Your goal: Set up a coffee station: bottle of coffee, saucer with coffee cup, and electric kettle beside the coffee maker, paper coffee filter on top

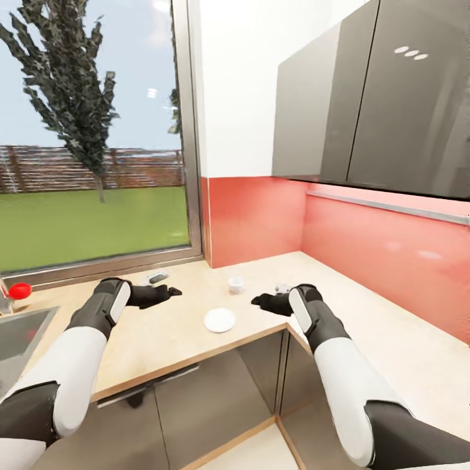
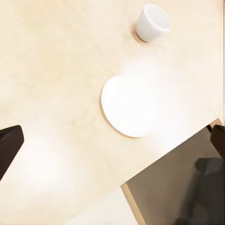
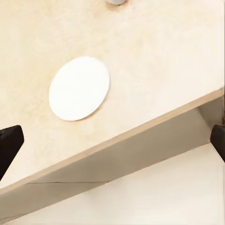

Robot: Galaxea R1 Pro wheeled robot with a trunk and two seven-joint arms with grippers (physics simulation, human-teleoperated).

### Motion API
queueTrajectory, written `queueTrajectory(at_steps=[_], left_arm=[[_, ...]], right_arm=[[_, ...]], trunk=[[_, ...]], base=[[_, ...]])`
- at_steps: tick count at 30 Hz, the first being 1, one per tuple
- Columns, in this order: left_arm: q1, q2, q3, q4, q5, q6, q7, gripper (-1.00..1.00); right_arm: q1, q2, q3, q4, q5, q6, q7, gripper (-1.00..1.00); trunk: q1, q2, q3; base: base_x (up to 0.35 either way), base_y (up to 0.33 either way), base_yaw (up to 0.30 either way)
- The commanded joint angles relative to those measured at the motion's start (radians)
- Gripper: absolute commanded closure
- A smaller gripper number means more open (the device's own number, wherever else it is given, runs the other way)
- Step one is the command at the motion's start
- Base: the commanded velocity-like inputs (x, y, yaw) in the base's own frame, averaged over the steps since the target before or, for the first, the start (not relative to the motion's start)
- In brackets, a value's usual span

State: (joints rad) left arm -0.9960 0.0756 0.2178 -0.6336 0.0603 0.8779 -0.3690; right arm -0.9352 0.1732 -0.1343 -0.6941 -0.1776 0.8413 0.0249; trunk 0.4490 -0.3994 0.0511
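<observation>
1. Both black pincers, left pincer (image 1: 171,291) and right pincer (image 1: 256,300), hover empty with jaws wide.
2. Between them, near the pale beige counter (image 1: 365,326) edge, lies the flat white round saucer (image 1: 219,320).
3. Just beyond stands the small white coffee cup (image 1: 235,283), apart from the saucer, likely awaiting pickup.

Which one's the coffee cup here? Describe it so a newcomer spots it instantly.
Start at the beige L-shaped countertop under the big window, where it bends at the red backsplash corner. The coffee cup stands upright there, farther back than the saucer and apart from it. It is a small white handleless cup with height, whereas the saucer is a flat white disc.
</observation>
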Motion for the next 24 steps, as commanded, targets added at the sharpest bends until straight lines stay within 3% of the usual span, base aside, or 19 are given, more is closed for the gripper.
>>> queueTrajectory(at_steps=[1, 5, 8, 10, 11, 14, 17, 18, 20, 24], left_arm=[[0.000, 0.000, 0.003, 0.000, 0.006, 0.007, 0.001, -1.00], [0.000, 0.000, 0.003, 0.001, 0.007, 0.007, -0.002, -1.00], [0.000, -0.001, 0.003, 0.001, 0.007, 0.007, -0.003, -1.00], [0.000, 0.000, 0.003, 0.003, 0.006, 0.007, -0.004, -1.00], [0.005, 0.000, 0.003, 0.003, 0.006, 0.007, -0.005, -1.00], [0.021, 0.000, 0.003, 0.002, 0.006, -0.001, -0.005, -1.00], [0.027, 0.000, 0.003, 0.002, 0.006, -0.028, -0.005, -1.00], [0.030, 0.000, 0.003, 0.003, 0.006, -0.042, -0.005, -1.00], [0.034, 0.000, 0.003, 0.003, 0.006, -0.049, -0.005, -1.00], [0.036, -0.002, 0.004, 0.003, 0.007, -0.052, -0.007, -1.00]], right_arm=[[-0.001, 0.001, -0.005, 0.006, 0.001, 0.004, 0.003, -1.00], [-0.001, 0.001, -0.005, 0.040, 0.001, 0.004, 0.007, -1.00], [-0.001, 0.001, -0.005, 0.075, 0.002, 0.004, 0.049, -1.00], [-0.001, 0.001, -0.004, 0.110, 0.014, 0.005, 0.150, -1.00], [-0.001, 0.001, -0.004, 0.148, 0.050, 0.005, 0.236, -1.00], [-0.001, 0.001, 0.006, 0.193, 0.078, 0.005, 0.326, -1.00], [-0.001, 0.001, 0.060, 0.216, 0.086, 0.003, 0.419, -1.00], [-0.001, 0.001, 0.122, 0.224, 0.089, 0.002, 0.485, -1.00], [-0.001, 0.001, 0.173, 0.229, 0.090, 0.001, 0.536, -1.00], [0.001, 0.001, 0.194, 0.246, 0.090, 0.001, 0.558, -1.00]], trunk=[[0.001, -0.001, 0.000], [0.001, -0.001, 0.000], [0.001, -0.001, 0.000], [0.001, -0.001, 0.000], [0.001, -0.001, 0.000], [0.001, -0.001, 0.000], [0.001, -0.001, 0.000], [0.001, -0.001, 0.000], [0.001, -0.001, 0.000], [0.001, -0.001, 0.000]], base=[[0.314, 0.000, -0.260], [0.319, 0.000, -0.225], [0.321, 0.000, -0.065], [0.294, 0.000, -0.021], [0.100, 0.000, -0.003], [0.049, 0.000, -0.002], [0.013, 0.000, 0.000], [0.004, 0.000, 0.000], [0.002, 0.000, 0.000], [0.127, 0.000, 0.000]])
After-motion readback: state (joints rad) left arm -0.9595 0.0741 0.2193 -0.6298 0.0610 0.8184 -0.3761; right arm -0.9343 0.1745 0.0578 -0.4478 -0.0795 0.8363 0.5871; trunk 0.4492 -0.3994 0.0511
